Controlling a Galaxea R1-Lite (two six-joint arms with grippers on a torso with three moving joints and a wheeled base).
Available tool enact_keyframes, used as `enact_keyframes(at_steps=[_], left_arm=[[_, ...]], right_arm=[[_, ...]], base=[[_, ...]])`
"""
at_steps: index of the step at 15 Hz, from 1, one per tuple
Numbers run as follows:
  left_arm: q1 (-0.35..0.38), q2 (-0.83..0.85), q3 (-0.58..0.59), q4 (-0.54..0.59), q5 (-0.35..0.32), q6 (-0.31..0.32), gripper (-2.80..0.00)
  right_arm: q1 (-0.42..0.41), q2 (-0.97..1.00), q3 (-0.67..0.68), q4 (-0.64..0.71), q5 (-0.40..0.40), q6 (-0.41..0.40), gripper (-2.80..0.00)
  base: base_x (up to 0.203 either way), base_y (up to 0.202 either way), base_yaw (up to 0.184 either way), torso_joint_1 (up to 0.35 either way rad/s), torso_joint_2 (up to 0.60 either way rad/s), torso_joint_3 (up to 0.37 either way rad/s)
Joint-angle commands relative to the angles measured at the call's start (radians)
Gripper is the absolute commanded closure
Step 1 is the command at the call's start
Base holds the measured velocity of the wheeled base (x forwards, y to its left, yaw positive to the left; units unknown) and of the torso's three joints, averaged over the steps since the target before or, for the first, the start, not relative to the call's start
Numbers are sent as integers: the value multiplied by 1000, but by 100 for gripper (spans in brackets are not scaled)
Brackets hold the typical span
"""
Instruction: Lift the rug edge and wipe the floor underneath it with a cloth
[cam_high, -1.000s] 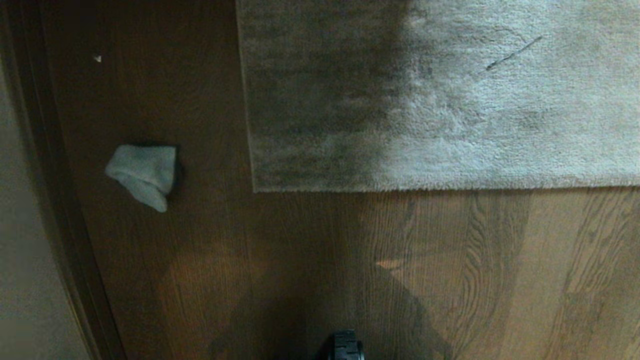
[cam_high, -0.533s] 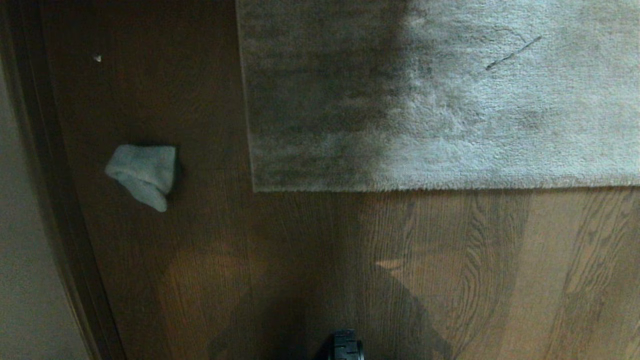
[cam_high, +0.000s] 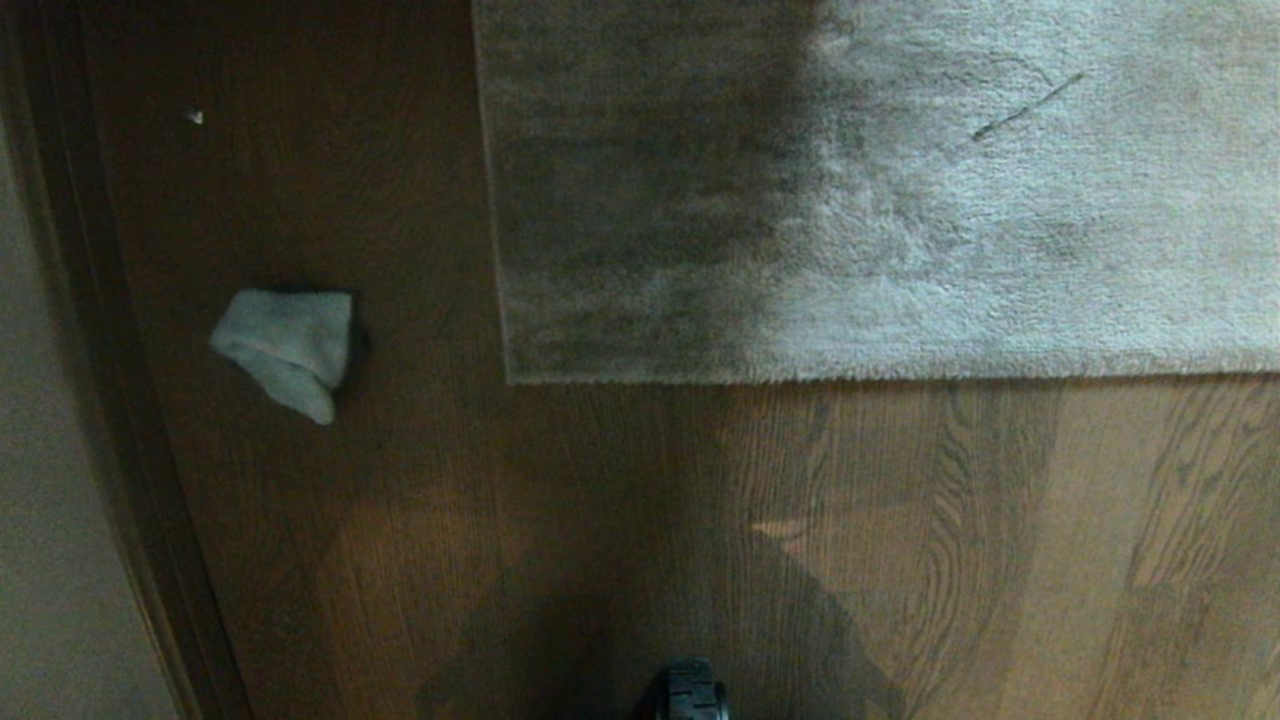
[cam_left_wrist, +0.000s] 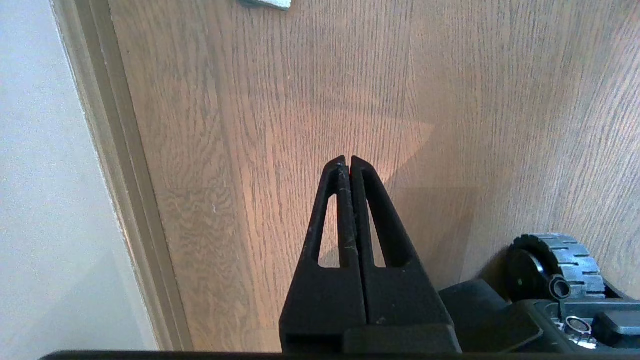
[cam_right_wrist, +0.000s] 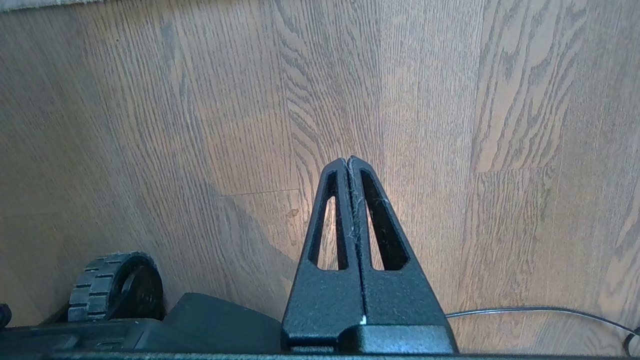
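Observation:
The light grey plush rug (cam_high: 880, 190) lies flat on the brown wood floor (cam_high: 620, 520), its near edge and left corner in the head view. The pale grey-blue cloth (cam_high: 287, 350) lies crumpled on the floor left of the rug, apart from it; a sliver of the cloth (cam_left_wrist: 265, 4) shows far ahead in the left wrist view. Neither gripper appears in the head view. My left gripper (cam_left_wrist: 348, 160) hangs shut and empty above bare floor beside the robot's base. My right gripper (cam_right_wrist: 347, 161) is likewise shut and empty over the planks, with the rug edge (cam_right_wrist: 45, 4) far ahead.
A dark baseboard (cam_high: 110, 400) and pale wall (cam_high: 50, 560) run along the left. The robot's base wheels (cam_left_wrist: 560, 260) (cam_right_wrist: 112, 285) sit beside the grippers. A thin cable (cam_right_wrist: 540, 312) lies on the floor by the right gripper. A small white speck (cam_high: 194, 116) lies far left.

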Motion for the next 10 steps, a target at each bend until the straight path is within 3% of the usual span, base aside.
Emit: enact_keyframes(at_steps=[1,10], left_arm=[[0,0,0,0,0,-1,0],[0,0,0,-2,1,-6,0]], right_arm=[[0,1,0,-1,-1,1,0],[0,1,0,-1,-1,1,0]], base=[[0,0,0,0,0,0],[0,0,0,0,0,9]])
